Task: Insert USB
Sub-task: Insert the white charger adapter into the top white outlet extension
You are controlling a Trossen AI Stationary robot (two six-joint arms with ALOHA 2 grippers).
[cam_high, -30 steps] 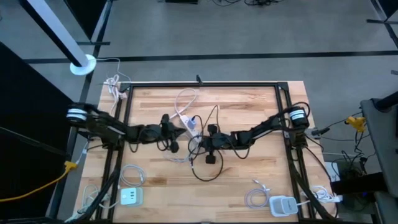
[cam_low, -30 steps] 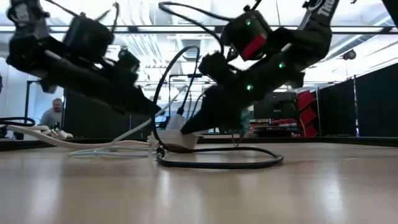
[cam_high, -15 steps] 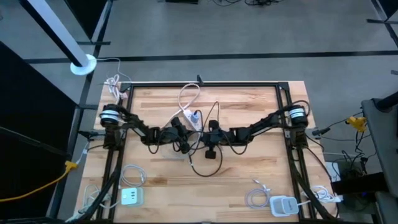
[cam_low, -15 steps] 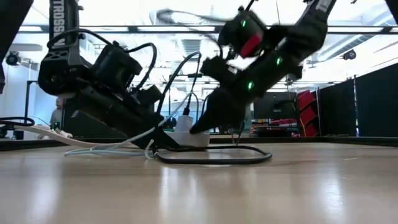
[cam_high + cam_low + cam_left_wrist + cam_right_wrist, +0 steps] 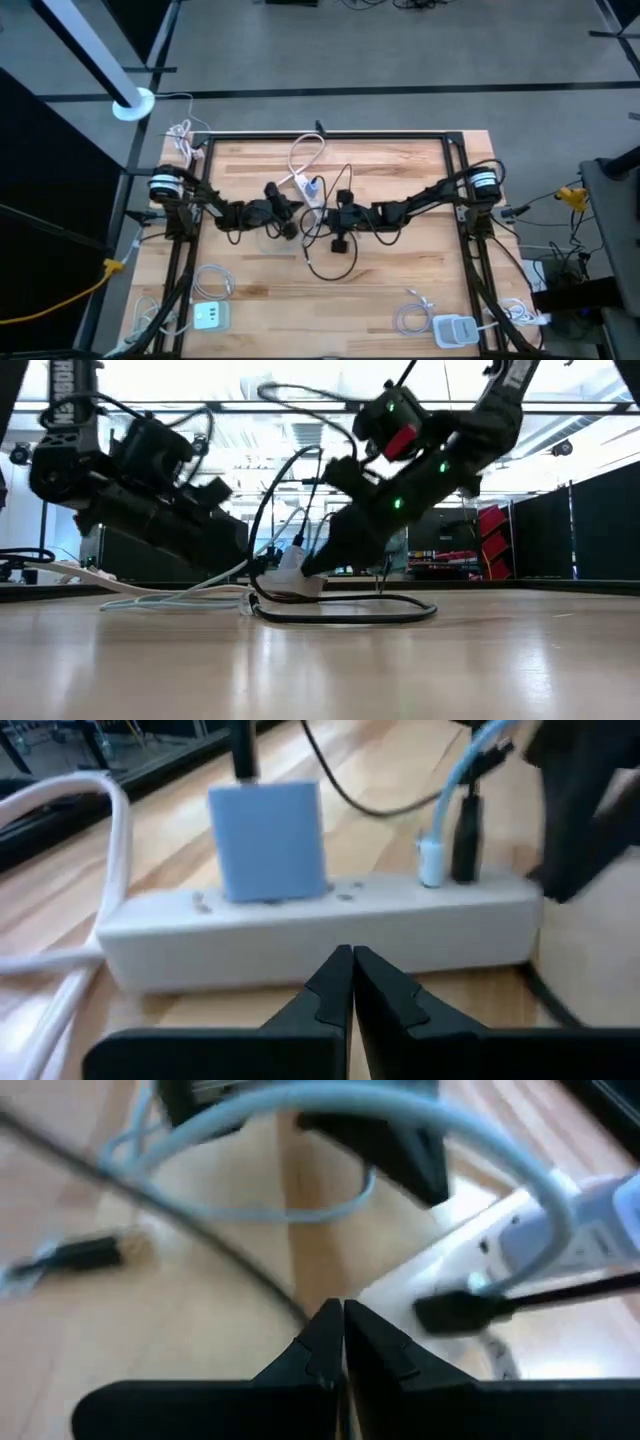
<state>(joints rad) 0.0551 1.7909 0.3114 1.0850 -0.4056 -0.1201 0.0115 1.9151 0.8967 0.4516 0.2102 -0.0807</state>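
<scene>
White plastic, long and boxy: the power strip point(image 5: 320, 925) lies near the middle of the table point(image 5: 400, 170), toward its far half, and I see it filling the left wrist view. A square pale blue charger point(image 5: 268, 840) stands plugged into its top, a black lead rising from it. Further along the strip sit a light blue plug point(image 5: 432, 860) and a black plug point(image 5: 467, 835) side by side, both seated in it. A thick white cord point(image 5: 95, 870) curves away from one end.

My left gripper point(image 5: 352, 982) hangs just in front of the strip's long side, its fingers pressed together on nothing. My right gripper point(image 5: 335, 1342) comes at the strip from the other side, fingers likewise closed and empty; in its view a pale cable point(image 5: 330, 1120) arcs overhead and a loose black connector point(image 5: 85, 1252) rests on the wood.

A black cable point(image 5: 345, 612) loops on the table below the strip. The tabletop is pale butcher-block wood with a dark metal frame. Two white chargers point(image 5: 211, 317) with coiled leads sit at its near corners. Beyond is grey floor; in the low view, bright ceiling lights and dark partitions.
</scene>
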